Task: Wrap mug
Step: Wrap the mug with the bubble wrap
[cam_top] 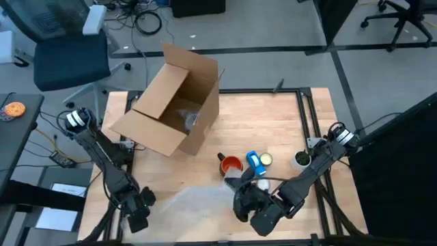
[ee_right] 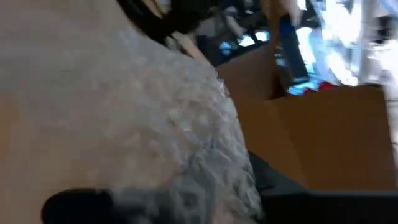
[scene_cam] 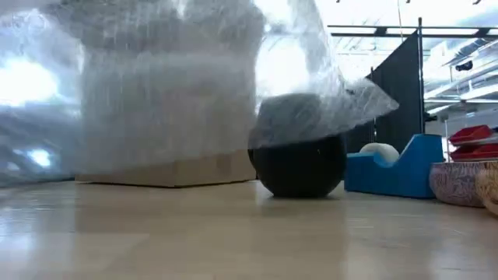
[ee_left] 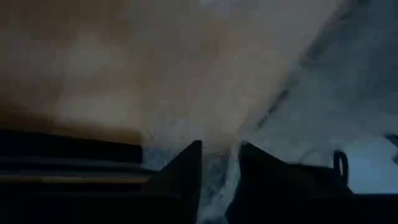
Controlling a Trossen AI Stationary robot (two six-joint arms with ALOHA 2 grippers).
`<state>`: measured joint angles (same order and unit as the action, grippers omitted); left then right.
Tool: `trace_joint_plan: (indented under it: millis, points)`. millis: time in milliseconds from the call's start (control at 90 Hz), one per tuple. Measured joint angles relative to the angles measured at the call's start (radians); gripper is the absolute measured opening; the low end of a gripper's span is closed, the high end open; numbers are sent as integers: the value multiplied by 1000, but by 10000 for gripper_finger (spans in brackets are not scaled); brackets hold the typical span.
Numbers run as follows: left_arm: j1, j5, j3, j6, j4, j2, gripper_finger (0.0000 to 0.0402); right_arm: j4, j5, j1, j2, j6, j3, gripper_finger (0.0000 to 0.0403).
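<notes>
A dark mug (cam_top: 231,165) with an orange inside stands upright on the wooden table, right of centre; the low view shows its round dark body (scene_cam: 299,167). A clear bubble wrap sheet (cam_top: 194,198) lies near the front edge. In the low view the sheet (scene_cam: 171,93) is raised like a curtain, and one corner droops over the mug's top. My left gripper (cam_top: 140,213) is at the sheet's left end, near the front left corner. My right gripper (cam_top: 244,201) is at the sheet's right end, just in front of the mug. Both are shut on the sheet. My left gripper pinches the bubble wrap's edge (ee_left: 219,186) between its two fingers, which stand close together with the film bunched in the gap. The sheet spreads away from the fingers over the table. My right gripper holds the bubble wrap (ee_right: 186,168) at its right end. The sheet itself covers the fingers, so the exact part cannot be seen. From the hold the sheet runs up and away, raised off the table.
An open cardboard box (cam_top: 174,102) stands upright at the far left of the table. A blue tape dispenser (cam_top: 253,161) stands just right of the mug, with a small round lid (cam_top: 265,159) beside it. A small pot (cam_top: 301,159) stands farther right.
</notes>
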<state>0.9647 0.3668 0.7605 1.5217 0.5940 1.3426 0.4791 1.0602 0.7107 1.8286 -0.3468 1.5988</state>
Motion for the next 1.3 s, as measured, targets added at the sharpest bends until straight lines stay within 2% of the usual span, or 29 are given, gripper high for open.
trace_joint_plan:
  millis: [100,244,467,578,644,733,800,856,1044,1200,1300]
  points:
    - [7,-17,0,1,1,0,119,-7,-150,8,0,65,-31,45]
    - [14,-25,0,5,0,0,139,26,-290,35,2,212,-77,91]
    - [16,-81,18,7,-220,0,145,76,-596,46,2,592,-139,155]
    - [30,-120,99,25,-213,-2,145,72,-735,46,2,745,-143,173]
    - [43,-172,155,12,-165,-2,145,64,-822,46,2,815,-143,179]
    - [57,-324,204,-46,-138,-2,144,32,-919,46,2,872,-142,182]
    - [61,-434,206,-81,-156,-2,144,30,-950,46,-5,897,-142,183]
    - [61,-464,201,-93,-172,7,144,50,-952,46,-18,914,-142,182]
    - [63,-319,172,-66,-193,106,144,167,-956,45,-63,1001,-142,179]
    - [34,-267,136,-75,-209,188,144,295,-962,48,-68,1097,-142,179]
    - [0,-237,118,-81,-187,218,144,421,-1031,40,-65,1132,-142,190]
